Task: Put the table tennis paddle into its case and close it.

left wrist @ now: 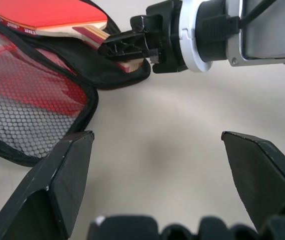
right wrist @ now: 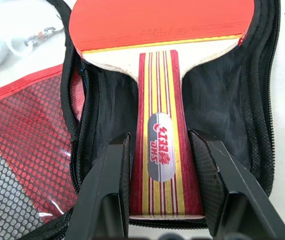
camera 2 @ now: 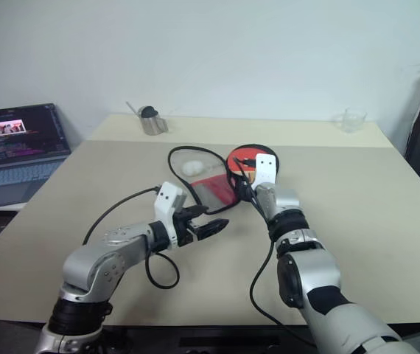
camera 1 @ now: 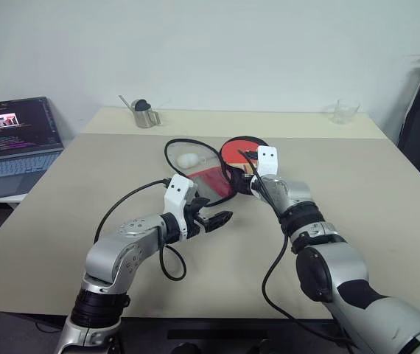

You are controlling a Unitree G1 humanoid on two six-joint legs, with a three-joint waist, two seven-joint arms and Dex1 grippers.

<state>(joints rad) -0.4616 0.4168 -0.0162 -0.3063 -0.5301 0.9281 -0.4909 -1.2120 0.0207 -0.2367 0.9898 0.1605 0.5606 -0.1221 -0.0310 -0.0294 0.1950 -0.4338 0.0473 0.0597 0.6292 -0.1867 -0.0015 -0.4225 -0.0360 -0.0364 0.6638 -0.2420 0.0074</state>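
Presently the right gripper (right wrist: 165, 187) is clamped on the handle of the table tennis paddle (right wrist: 160, 75), one black finger on each side of the striped wood, and the bat lies over the black lining of the opened case (right wrist: 222, 95), its red face toward the rounded far end. The case rests near the middle of the table (camera 1: 357, 184), its see-through mesh flap (left wrist: 27, 100) folded out flat toward the robot's left. The left gripper (camera 1: 211, 219) hangs released, fingers spread wide and grasping nothing, just short of the flap. Principal risk, in my judgement: nothing pins the soft case, so further pushing of the bat could slide the whole pouch across the table rather than seat the paddle. Second, the handle end sits close to the near rim and zip line; if released there, the butt may overhang and block the flap from closing. Third, the right fingers stand inside the case outline, so withdrawal could drag the lining or lift the bat out again. The left gripper's closeness to the right wrist also invites a collision when it reaches for the flap.
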